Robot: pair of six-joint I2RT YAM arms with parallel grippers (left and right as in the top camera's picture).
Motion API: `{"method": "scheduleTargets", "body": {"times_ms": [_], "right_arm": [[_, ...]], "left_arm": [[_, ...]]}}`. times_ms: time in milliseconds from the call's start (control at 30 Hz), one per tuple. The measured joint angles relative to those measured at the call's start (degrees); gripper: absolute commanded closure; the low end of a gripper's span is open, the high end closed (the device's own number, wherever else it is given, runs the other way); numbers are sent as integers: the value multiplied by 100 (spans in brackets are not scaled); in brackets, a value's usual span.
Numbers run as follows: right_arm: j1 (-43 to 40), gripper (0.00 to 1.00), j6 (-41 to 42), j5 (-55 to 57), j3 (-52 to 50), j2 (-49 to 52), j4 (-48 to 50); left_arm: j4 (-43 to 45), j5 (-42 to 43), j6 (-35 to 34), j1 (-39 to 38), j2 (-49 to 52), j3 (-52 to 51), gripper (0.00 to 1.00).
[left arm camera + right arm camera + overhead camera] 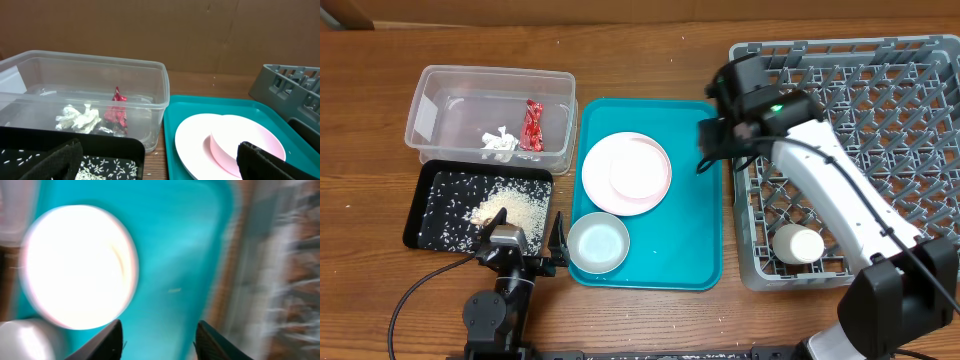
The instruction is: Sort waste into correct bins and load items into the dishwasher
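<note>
Your wooden table (650, 60) backs onto a brown cardboard wall (150, 30). The teal tray (680, 220) sits between the clear tub (430, 100) and the grey dish rack (880, 90). The plate (598, 158), with the pink bowl (640, 176) on it, lies on the tray near your right gripper (159, 340), which hangs over the tray's rack-side edge, fingers spread and empty. Your left gripper (527, 245), also spread and empty, hovers between the black tray (425, 215) and the whitish bowl (598, 243).
</note>
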Motion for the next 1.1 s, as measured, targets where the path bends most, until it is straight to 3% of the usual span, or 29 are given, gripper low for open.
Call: {"method": "scheduleTargets", "body": {"times_ms": [200,367,600,800,1033,1100], "right_arm": [[723,47,1141,-201,-291,26,651],[890,48,1993,260,-485,415,890],[872,65,2422,498,-525,990,1187],[905,89,2531,415,-529,1294,1386],[909,90,2555,363,-531,1311,1440],[920,96,2553,323,-531,1311,1443]], "left_arm": [[0,2,-2,0,0,0,0],[0,0,-2,0,0,0,0],[0,0,0,0,0,0,0],[-2,0,-2,0,0,0,0],[0,0,0,0,0,0,0],[-2,2,-2,0,0,0,0]]}}
